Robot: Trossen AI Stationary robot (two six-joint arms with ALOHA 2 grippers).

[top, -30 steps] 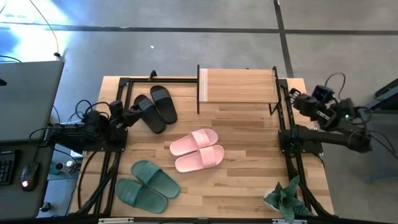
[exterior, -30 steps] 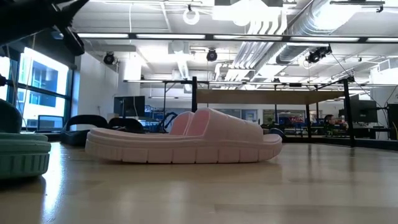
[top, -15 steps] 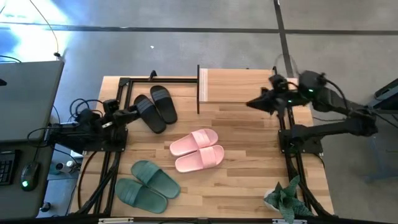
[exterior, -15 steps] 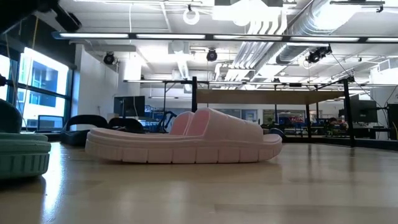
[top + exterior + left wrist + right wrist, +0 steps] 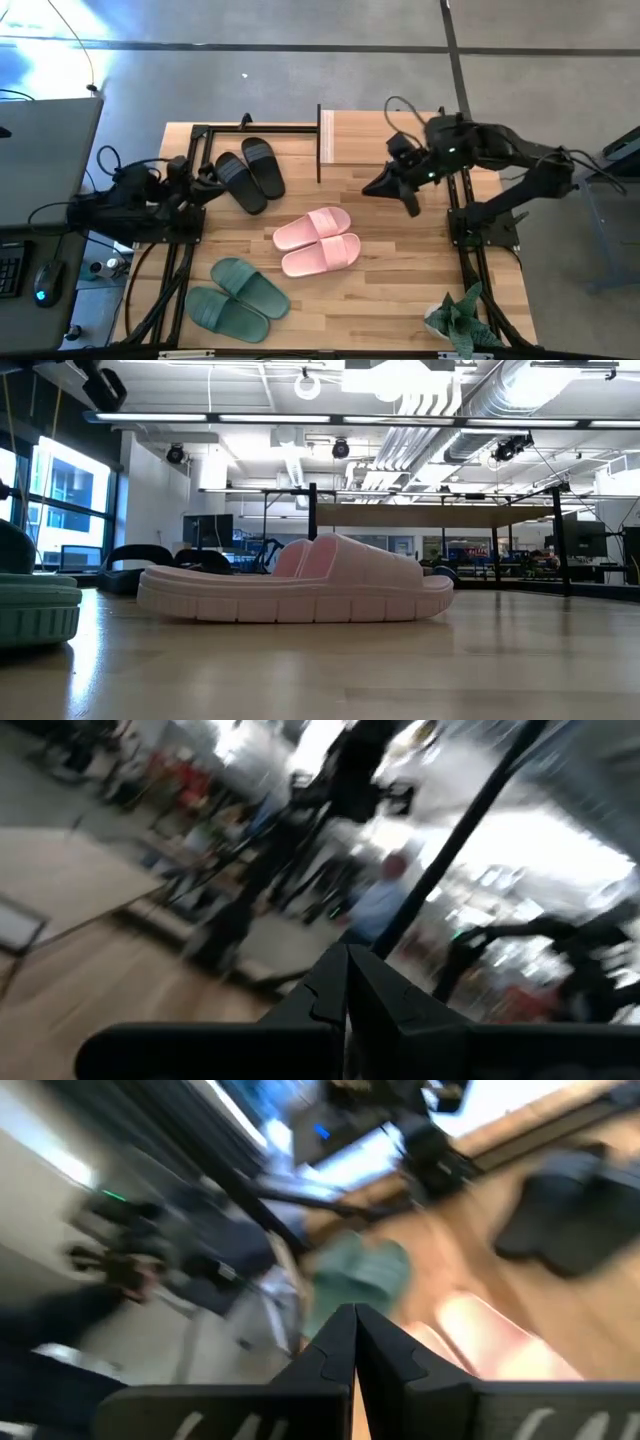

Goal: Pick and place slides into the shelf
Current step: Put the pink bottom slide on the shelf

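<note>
- At the near edge of the table [image 5: 400, 300], a small potted plant [image 5: 458, 318] sits by the right corner, well apart from all the slides.
- The dark green slides [image 5: 237, 297] lie side by side near the front left; 1 of them shows at the left edge of the low view [image 5: 35, 610].
- The pink slides [image 5: 318, 241] lie together at the table's middle, touching each other; in the low view 1 pink slide [image 5: 295, 592] fills the centre and hides much of what is behind it.
- The black slides [image 5: 250, 173] lie farther back on the left, just beside the left arm's black frame rail.
- The left end effector [image 5: 208, 183] hangs close beside the black slides, its fingers pressed together with nothing between them, as the left wrist view shows [image 5: 345, 982].
- The right end effector [image 5: 378, 186] hovers over bare wood between the pink slides and the shelf [image 5: 383, 140], fingers closed and empty [image 5: 354, 1332].
- The shelf stands at the far edge, its top bare; no slide is on it.
- Off the table's left, a grey desk holds a keyboard [image 5: 9, 273] and mouse [image 5: 41, 292].
- Compared with 1 second ago, the right arm has swung in from outside the table's right edge to a spot in front of the shelf; the left end effector has shifted only slightly; all 3 pairs lie unmoved.
</note>
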